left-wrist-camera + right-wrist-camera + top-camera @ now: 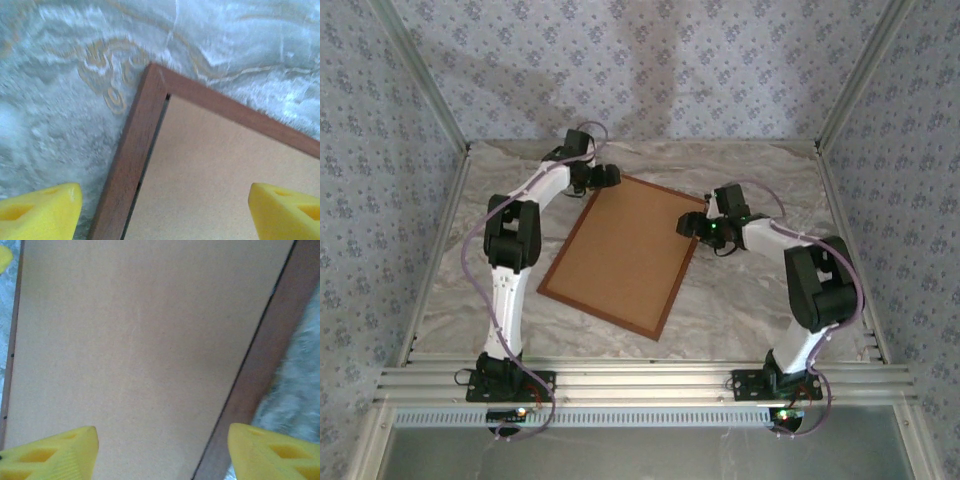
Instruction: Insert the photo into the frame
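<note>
1. The frame [129,165] lies flat on the marbled table [740,300], back side up and turned at an angle to the table edges.
2. A brown backing board [620,250] sits inside the frame. A thin dark gap shows along the inner edge of the rail.
3. The left gripper [162,212] is at the frame's far left corner with its jaws spread wide, gripping nothing.
4. One yellow finger [42,210] is outside the frame's left rail over the table. The other is over the backing board.
5. The right gripper [162,452] is at the frame's right rail near the far right corner, jaws released and wide, nothing between them clamped.
6. One of its fingers [55,455] is over the backing board. The other is at the outer side of the frame's right rail.
7. Cannot tell whether any finger touches the frame.
</note>
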Controlling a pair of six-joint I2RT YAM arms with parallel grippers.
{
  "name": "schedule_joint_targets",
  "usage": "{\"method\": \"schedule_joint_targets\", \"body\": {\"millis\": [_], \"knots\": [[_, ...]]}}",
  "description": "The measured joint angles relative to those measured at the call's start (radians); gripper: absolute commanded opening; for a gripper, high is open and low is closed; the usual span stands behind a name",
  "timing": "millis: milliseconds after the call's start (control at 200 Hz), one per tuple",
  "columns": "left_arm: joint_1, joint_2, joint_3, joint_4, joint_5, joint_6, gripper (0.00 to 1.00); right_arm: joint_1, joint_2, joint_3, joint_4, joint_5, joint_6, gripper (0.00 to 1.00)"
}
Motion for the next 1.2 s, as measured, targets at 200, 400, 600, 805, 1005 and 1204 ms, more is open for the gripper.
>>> {"method": "schedule_joint_targets", "body": {"millis": [200, 400, 600, 805, 1005, 1204], "knots": [[0.005, -0.071, -0.042, 0.007, -0.093, 0.031, 0.89, -0.038, -0.044, 0.041, -0.057, 0.137, -0.111, 0.81], [0.007, -0.295, -0.336, 0.057, -0.136, 0.017, 0.88, -0.05, 0.037, 0.159, -0.046, 0.149, -0.217, 0.84], [0.007, -0.538, -0.658, 0.143, -0.156, -0.048, 0.86, -0.034, 0.212, 0.367, -0.052, 0.087, -0.388, 0.87], [0.007, -0.737, -0.934, 0.119, -0.196, -0.103, 0.85, -0.018, 0.403, 0.615, -0.156, 0.032, -0.522, 0.87], [0.003, -0.888, -1.098, 0.037, -0.214, -0.145, 0.85, -0.013, 0.532, 0.775, -0.272, -0.009, -0.584, 0.87], [-0.008, -0.941, -1.155, -0.011, -0.214, -0.166, 0.85, -0.009, 0.602, 0.857, -0.356, -0.035, -0.614, 0.87]]}}
